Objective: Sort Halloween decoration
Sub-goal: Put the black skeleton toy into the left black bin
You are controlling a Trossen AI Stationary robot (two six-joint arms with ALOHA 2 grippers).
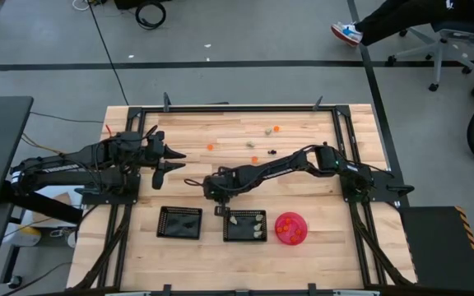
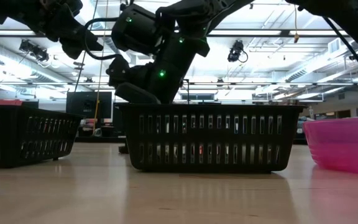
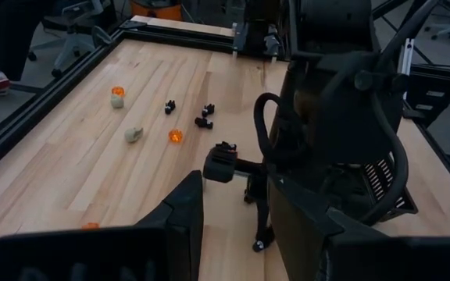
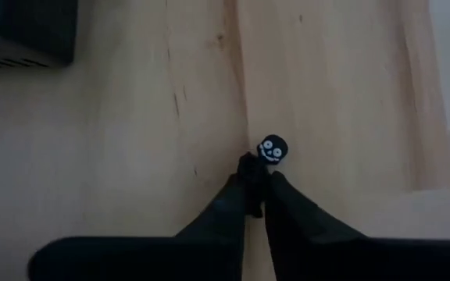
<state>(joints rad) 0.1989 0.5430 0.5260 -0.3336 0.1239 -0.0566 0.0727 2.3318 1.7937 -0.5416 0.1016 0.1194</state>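
Observation:
Tiny Halloween trinkets lie loose on the far half of the table: orange [image 1: 210, 146], cream [image 1: 251, 145] and black [image 1: 271, 152] ones. They also show in the left wrist view, orange [image 3: 176, 136], cream [image 3: 133, 134] and black [image 3: 203, 122]. My right gripper [image 4: 254, 173] is shut and points down at the table, just beyond the middle tray's far left corner. One black trinket with a white face [image 4: 272, 148] lies on the wood right at its fingertips. My left gripper [image 1: 169, 162] hangs open above the table's left part, touching nothing. My right gripper comes from above with shut fingers, its tips [image 4: 248, 165] on both sides of the black face trinket [image 3: 260, 246], which lies flat on the table. Its dark body shows between the fingertips. The tips touch the trinket.
Along the near edge stand a black mesh tray [image 1: 179, 222], a second black tray [image 1: 245, 224] holding cream trinkets, and a pink bowl [image 1: 290, 228] holding orange ones. A black frame rail [image 1: 229, 108] borders the table. Bare wood lies between the arms and the trays.

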